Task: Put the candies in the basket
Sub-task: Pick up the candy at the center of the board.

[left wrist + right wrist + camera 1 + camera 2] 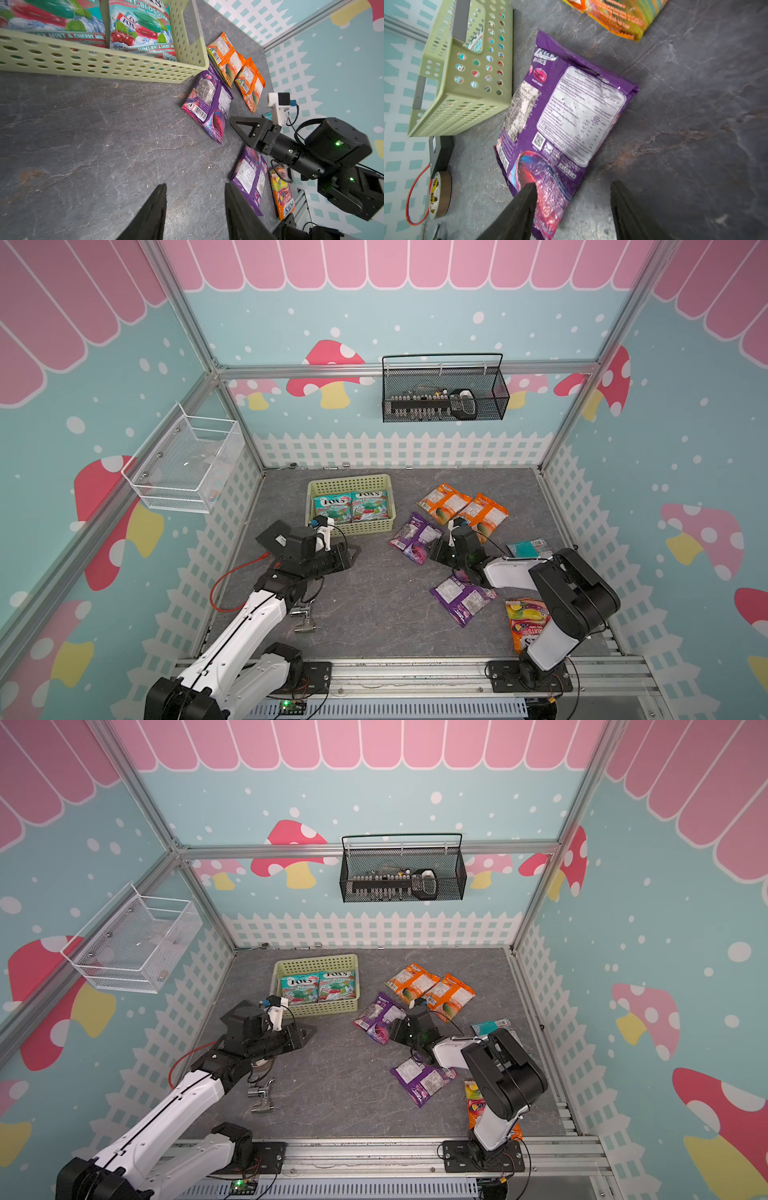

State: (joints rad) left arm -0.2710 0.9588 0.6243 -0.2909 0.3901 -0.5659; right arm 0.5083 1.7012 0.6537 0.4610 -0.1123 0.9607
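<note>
Two teal FOX'S bags point(332, 508) lie side by side inside the pale green basket point(350, 480), which sits toward the back of the table point(374, 614). The other candies lie flat on the table to its right. A purple bag point(413, 537) is just beside the basket, with two orange bags point(442, 502) touching each other behind it. A second purple bag point(461, 599) lies nearer the front. A teal bag point(528, 548) is partly hidden by my right arm point(515, 572), and an orange-red Fruits bag point(525, 622) lies by that arm's base.

My right fingers point(233, 120) are spread at the near end of the purple bag by the basket. In my wrist view one tip covers its corner and the other is over bare table. I cannot tell whether either touches it.

My left fingers point(356, 550) are spread too, holding nothing, just in front of the basket.
</note>
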